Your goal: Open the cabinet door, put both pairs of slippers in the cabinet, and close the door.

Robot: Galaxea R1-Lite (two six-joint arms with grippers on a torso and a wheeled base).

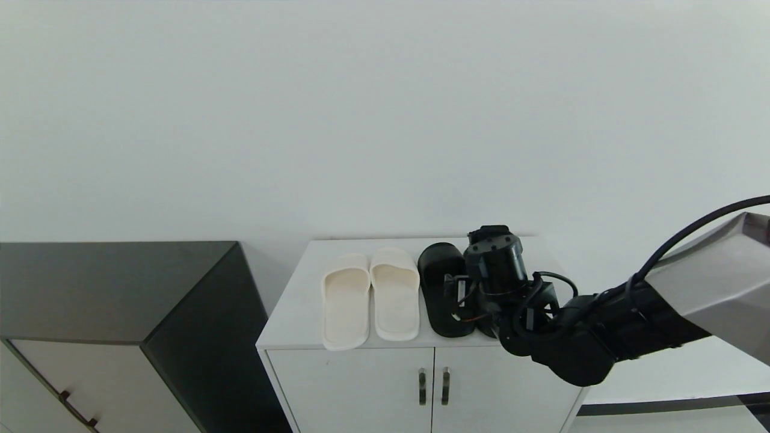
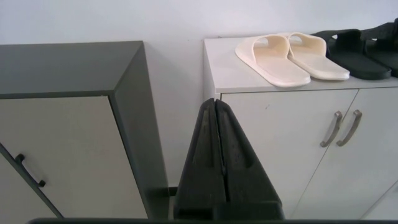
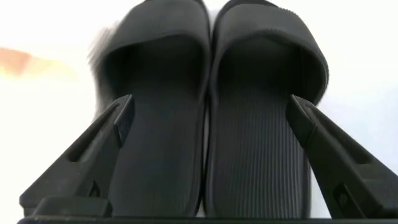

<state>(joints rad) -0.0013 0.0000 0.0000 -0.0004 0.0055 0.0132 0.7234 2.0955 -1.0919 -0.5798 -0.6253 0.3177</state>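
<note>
While wide apart, right jaws astride black slippers (image 3: pixel 158 130).

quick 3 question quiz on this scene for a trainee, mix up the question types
1. True or false: both doors of the white cabinet are shut.
2. The open right gripper is lined up on which?
A. cream slippers
B. black slippers
C. handles
3. Fill in: the left gripper is ____.

Key: 1 true; 2 B; 3 shut.
</note>
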